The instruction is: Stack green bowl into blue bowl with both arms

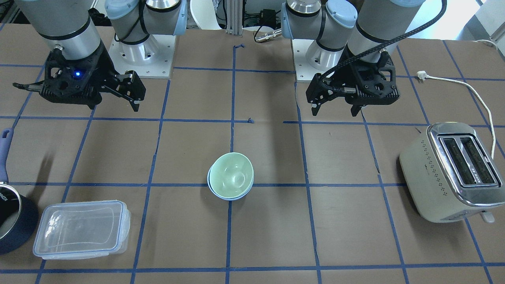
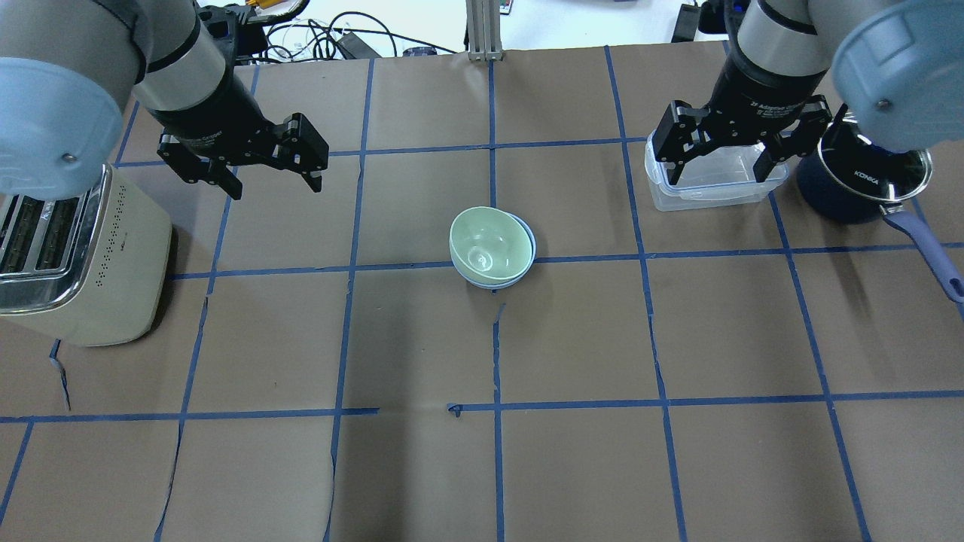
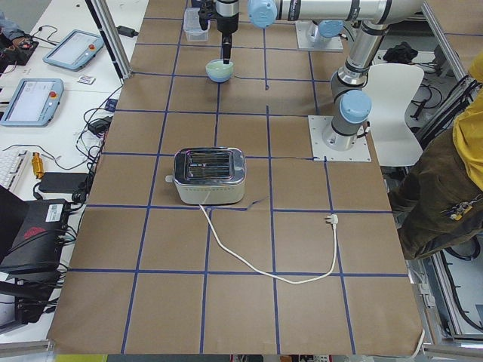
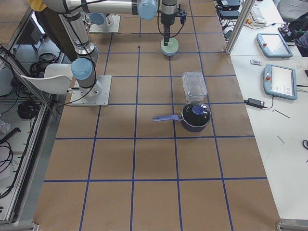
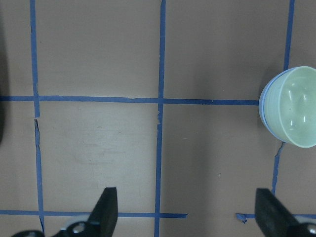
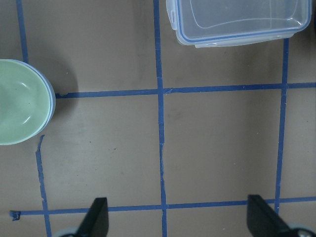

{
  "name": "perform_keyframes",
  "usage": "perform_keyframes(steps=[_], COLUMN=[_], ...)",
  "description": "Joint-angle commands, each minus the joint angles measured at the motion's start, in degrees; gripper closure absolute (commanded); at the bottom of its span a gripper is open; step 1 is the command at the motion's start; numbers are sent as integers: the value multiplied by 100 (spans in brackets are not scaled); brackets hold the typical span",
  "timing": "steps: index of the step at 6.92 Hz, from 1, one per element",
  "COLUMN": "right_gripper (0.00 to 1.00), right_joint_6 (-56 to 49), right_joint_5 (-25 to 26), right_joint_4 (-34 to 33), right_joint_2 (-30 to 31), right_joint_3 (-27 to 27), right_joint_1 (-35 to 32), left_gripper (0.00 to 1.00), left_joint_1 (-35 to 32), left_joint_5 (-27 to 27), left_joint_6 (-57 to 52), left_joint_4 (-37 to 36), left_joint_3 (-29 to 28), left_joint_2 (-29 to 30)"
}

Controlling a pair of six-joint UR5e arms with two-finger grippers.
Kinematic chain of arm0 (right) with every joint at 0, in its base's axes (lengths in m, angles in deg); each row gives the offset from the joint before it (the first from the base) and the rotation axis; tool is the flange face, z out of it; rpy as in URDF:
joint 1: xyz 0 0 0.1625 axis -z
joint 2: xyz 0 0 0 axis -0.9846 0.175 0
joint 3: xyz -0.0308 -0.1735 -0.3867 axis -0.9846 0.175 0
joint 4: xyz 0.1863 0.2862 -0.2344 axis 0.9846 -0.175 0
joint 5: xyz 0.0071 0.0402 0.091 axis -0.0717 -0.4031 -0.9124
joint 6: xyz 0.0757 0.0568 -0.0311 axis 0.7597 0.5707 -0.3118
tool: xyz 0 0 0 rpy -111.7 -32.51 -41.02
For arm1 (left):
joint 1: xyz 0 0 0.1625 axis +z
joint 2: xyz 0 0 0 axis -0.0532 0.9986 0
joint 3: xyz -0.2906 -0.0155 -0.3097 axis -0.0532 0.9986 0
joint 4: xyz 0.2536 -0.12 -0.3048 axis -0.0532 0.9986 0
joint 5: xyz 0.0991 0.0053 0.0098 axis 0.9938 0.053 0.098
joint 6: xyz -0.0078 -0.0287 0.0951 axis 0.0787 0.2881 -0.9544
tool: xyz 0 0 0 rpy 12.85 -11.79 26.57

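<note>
The pale green bowl (image 1: 232, 173) sits nested inside the light blue bowl (image 1: 232, 197) at the table's middle; only the blue bowl's rim shows around it. The overhead view shows the same: green bowl (image 2: 486, 242) in blue bowl (image 2: 530, 256). My left gripper (image 2: 275, 188) is open and empty, raised above the table, well to the left of the bowls. My right gripper (image 2: 717, 178) is open and empty, raised over bare table. The left wrist view shows the stacked bowls (image 5: 296, 116) at its right edge; the right wrist view shows them (image 6: 19, 101) at its left edge.
A cream toaster (image 2: 83, 248) stands at the left, its cord (image 1: 473, 90) trailing behind it. A clear lidded container (image 2: 663, 197) and a dark blue saucepan (image 2: 858, 188) with a lid stand at the right. Brown paper with blue tape lines covers the table.
</note>
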Motion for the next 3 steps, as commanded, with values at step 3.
perform_keyframes(steps=[3], right_gripper=[0], right_joint_6=[0], right_joint_5=[0], right_joint_4=[9], right_joint_2=[12], right_joint_3=[-29], right_joint_1=[-32], left_gripper=[2], left_joint_1=[0], left_joint_5=[-11], left_joint_6=[0], left_joint_4=[-6], left_joint_3=[0], left_joint_2=[0])
